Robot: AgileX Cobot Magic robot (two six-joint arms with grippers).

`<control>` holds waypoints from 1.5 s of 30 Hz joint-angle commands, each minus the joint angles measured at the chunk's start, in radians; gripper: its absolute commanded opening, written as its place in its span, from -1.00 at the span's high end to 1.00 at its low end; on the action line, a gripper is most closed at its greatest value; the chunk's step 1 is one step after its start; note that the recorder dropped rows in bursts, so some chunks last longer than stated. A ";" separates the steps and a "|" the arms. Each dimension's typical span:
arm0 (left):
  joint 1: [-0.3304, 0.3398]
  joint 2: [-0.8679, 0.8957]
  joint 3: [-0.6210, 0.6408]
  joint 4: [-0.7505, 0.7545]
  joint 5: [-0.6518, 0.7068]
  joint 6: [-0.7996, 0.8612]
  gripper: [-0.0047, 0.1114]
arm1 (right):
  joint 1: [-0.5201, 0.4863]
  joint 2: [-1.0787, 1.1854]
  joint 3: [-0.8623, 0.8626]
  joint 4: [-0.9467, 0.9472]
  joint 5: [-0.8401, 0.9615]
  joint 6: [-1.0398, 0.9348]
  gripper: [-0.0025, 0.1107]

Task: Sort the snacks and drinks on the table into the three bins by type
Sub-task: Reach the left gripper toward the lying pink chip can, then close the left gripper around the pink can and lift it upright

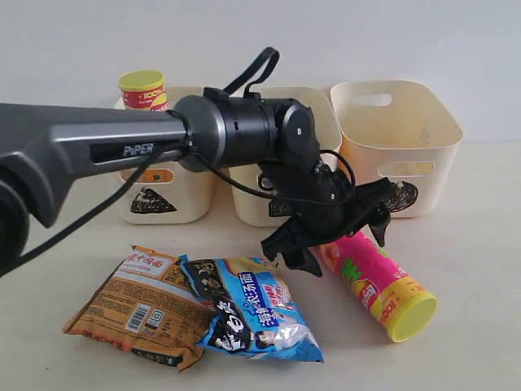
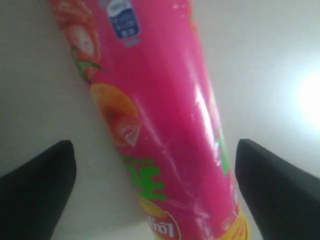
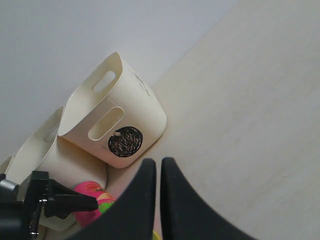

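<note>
A pink chip tube [image 1: 370, 281] with a yellow-green lid lies on the table [image 1: 472, 269] in front of the bins. My left gripper [image 1: 334, 236] hangs just above its bottom end, open, one finger on each side. The left wrist view shows the pink tube [image 2: 155, 100] between the black fingers [image 2: 35, 192], with a gap at each side. The yellow-red tube [image 1: 143, 90] stands in the triangle bin [image 1: 189, 183]. An orange-brown bag [image 1: 130, 305] and a blue-black bag [image 1: 248, 314] lie flat at the front left. My right gripper [image 3: 158, 165] is shut and empty over bare table.
The square bin [image 1: 248, 204] stands in the middle, partly hidden by my left arm [image 1: 98, 142]. The circle bin [image 1: 407, 134] stands at the right, also seen as the circle bin [image 3: 120, 120] from the right wrist. Bare table lies right of the pink tube.
</note>
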 commanded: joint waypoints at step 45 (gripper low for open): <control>0.030 -0.045 -0.049 -0.092 0.046 0.163 0.84 | -0.005 -0.005 0.000 -0.002 -0.003 -0.003 0.96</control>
